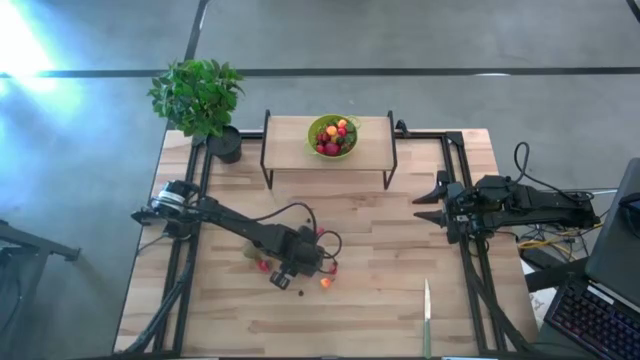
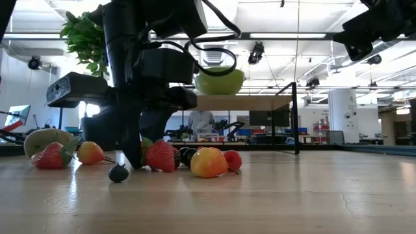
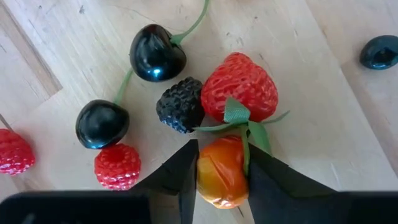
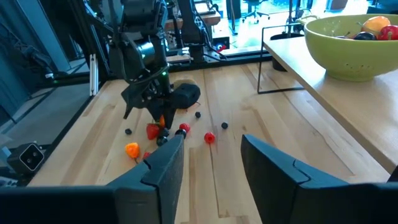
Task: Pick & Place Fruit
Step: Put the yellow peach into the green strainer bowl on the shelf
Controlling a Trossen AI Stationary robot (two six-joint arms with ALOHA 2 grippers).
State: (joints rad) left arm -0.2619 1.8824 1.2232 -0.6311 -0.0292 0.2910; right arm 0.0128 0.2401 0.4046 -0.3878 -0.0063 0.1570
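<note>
Two left gripper [image 3: 222, 177] fingers flank orange fruit [image 3: 221, 172], jaws narrowed against it; strawberry [image 3: 239, 86] touching at twelve o'clock. Squeeze gently, lift straight.

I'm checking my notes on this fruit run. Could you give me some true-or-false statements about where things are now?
1. The left gripper has an orange fruit between its fingers. True.
2. The green bowl sits on the tabletop. False: it stands on the raised shelf.
3. The bowl is empty. False: it holds fruit.
4. The right gripper is away from the fruit pile. True.
5. The knife lies near the table's front edge. True.
</note>
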